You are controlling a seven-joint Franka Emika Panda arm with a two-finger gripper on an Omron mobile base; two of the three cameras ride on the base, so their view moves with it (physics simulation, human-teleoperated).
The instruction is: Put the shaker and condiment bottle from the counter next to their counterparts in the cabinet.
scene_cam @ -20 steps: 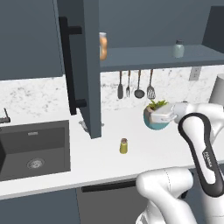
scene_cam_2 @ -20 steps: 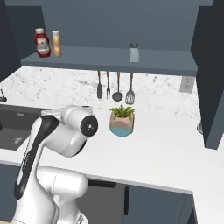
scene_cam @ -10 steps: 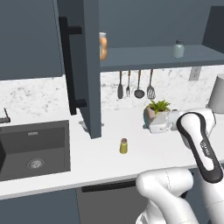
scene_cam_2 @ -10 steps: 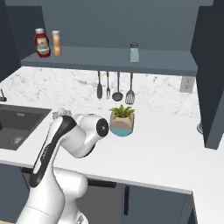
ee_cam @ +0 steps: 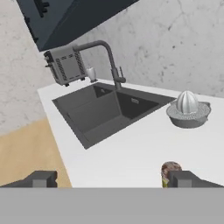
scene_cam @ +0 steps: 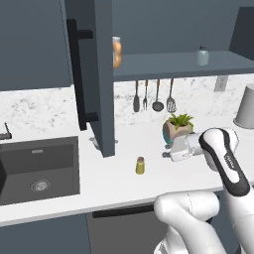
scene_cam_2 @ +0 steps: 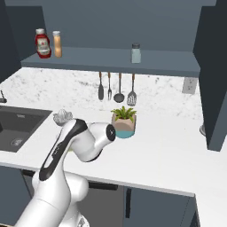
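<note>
White counter (scene_cam: 124, 186) w/ dark sink (scene_cam: 37, 166) at left. Cabinet (scene_cam: 99, 74) door open, orange condiment bottle (scene_cam: 116, 52) on its shelf. Gripper (ee_cam: 111, 179) low over counter, jaws spread wide, empty. Shaker (scene_cam: 140, 165) upright on counter about midway front to back, just behind one fingertip (ee_cam: 186, 178) in hand view.

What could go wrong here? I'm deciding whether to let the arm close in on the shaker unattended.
1. In the hand view the shaker sits off-centre, right by one fingertip of the open gripper; that finger could tip it rather than straddle it.
2. The juicer stands just beyond and might get nudged.
3. The open cabinet door hangs over the counter, so lifting could clip it.
</note>
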